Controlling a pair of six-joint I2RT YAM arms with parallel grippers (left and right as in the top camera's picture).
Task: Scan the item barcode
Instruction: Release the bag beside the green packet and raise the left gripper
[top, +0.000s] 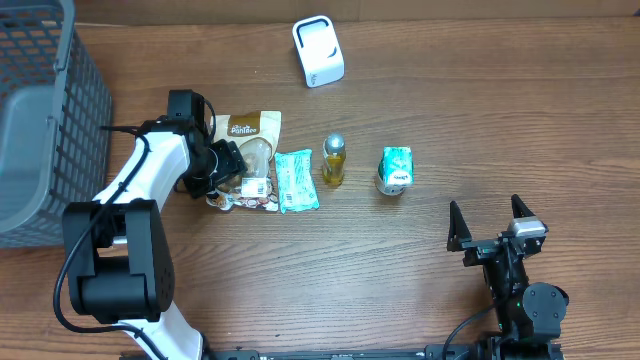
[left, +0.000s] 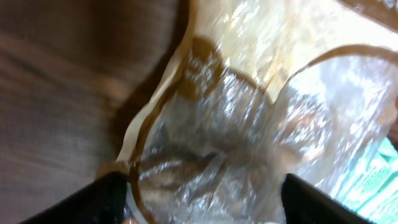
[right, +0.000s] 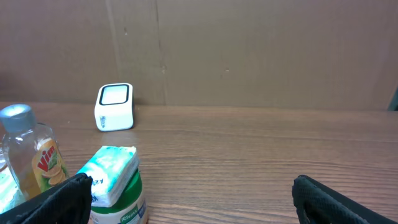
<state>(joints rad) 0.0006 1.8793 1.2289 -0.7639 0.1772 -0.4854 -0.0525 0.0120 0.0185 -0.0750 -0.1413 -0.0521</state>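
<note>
The item under my left gripper (top: 226, 170) is a tan and clear snack bag (top: 252, 138) lying flat on the wooden table. In the left wrist view the crinkled clear bag (left: 249, 124) fills most of the frame. My left gripper (left: 202, 202) stands open astride it, one dark finger (left: 93, 202) at the bag's left edge and the other to its right. No barcode can be made out. The white scanner (top: 318, 50) stands at the table's back, also seen as the white scanner (right: 115, 107). My right gripper (top: 492, 222) rests open and empty near the front right.
Right of the bag lie a teal packet (top: 296, 180), a yellow bottle (top: 334, 160) and a green tub with a teal pack on top (top: 395, 170). A grey basket (top: 40, 110) fills the far left. A cardboard wall (right: 249, 50) backs the table.
</note>
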